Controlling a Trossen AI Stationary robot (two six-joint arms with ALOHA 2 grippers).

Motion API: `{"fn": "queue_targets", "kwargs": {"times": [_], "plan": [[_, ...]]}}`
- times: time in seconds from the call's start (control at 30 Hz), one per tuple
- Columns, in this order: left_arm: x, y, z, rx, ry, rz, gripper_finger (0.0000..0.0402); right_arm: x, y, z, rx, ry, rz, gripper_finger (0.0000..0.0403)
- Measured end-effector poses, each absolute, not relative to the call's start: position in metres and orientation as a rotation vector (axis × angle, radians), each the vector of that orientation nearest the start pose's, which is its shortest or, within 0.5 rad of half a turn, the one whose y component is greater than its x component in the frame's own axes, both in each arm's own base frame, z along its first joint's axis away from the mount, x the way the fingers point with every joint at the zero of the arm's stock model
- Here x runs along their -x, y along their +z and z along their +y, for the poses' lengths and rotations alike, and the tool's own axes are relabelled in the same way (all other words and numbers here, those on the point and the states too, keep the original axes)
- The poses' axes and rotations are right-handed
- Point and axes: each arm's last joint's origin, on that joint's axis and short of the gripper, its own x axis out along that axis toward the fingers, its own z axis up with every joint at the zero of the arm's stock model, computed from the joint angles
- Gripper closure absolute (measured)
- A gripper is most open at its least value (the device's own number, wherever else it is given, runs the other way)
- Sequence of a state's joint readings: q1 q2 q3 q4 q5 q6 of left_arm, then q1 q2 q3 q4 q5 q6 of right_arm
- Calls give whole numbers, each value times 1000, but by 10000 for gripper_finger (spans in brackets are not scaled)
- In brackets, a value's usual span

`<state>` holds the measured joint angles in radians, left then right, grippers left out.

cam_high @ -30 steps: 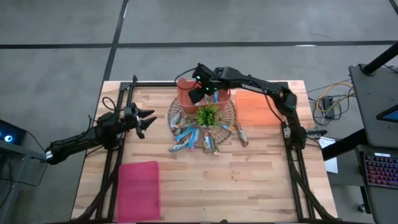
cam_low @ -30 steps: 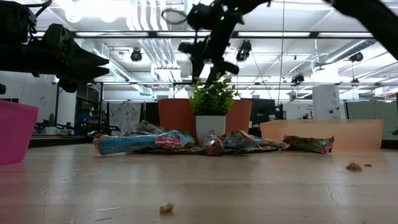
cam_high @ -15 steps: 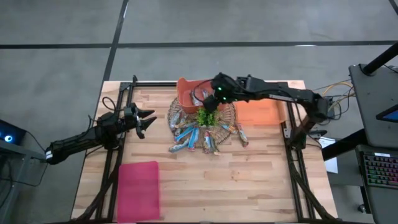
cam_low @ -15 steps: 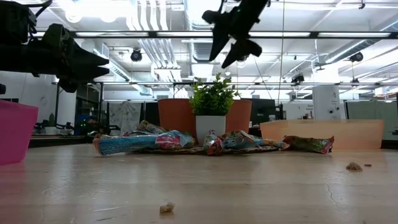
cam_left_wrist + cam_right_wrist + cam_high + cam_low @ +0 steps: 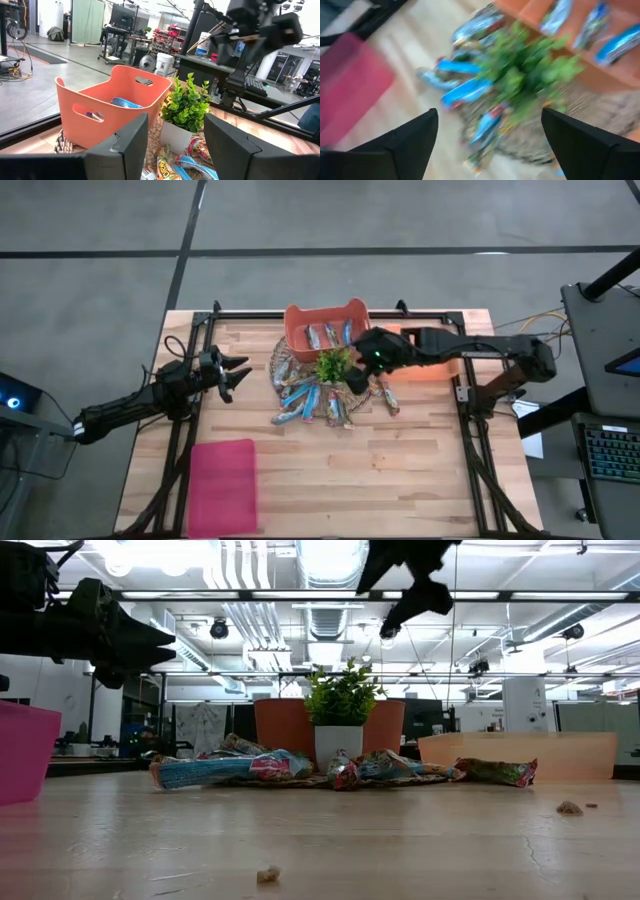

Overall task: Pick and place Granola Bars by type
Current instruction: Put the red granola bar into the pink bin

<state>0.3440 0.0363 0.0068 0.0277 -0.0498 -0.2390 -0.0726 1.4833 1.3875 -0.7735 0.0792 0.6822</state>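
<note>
Right hand (image 5: 352, 377) wide open, empty, above the plant (image 5: 334, 364), nearer than the left hand (image 5: 232, 373), which waits half open, empty. Bars (image 5: 305, 397) lie just below, fanned out on the tabletop (image 5: 400, 470); blue ones in the bin (image 5: 325, 330).

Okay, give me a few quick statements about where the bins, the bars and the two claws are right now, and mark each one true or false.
1. Blue bars lie inside the orange bin. True.
2. The right claw grips a bar. False: it is open and empty, above the plant.
3. The pink bin holds several bars. False: no bars show in it.
4. The left claw hangs off to the left of the pile of granola bars. True.
5. The plant stands inside the orange bin. False: it stands on the woven mat beside it.
</note>
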Motion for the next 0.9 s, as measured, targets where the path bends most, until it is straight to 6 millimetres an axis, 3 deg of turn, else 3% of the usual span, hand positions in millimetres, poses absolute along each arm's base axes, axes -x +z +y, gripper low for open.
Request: {"fn": "queue_targets", "kwargs": {"times": [0.2,0.43,0.7,0.9], "plan": [[-93,166,35,237,392,-45,228,-291,324,5,-733,-281,855,54],[-93,166,35,236,392,-45,228,-273,306,28,-881,-298,924,64],[-93,166,35,236,392,-46,228,-258,273,41,-987,-377,1000,64],[-93,166,35,237,392,-45,228,-252,247,40,-945,-482,986,58]]}}
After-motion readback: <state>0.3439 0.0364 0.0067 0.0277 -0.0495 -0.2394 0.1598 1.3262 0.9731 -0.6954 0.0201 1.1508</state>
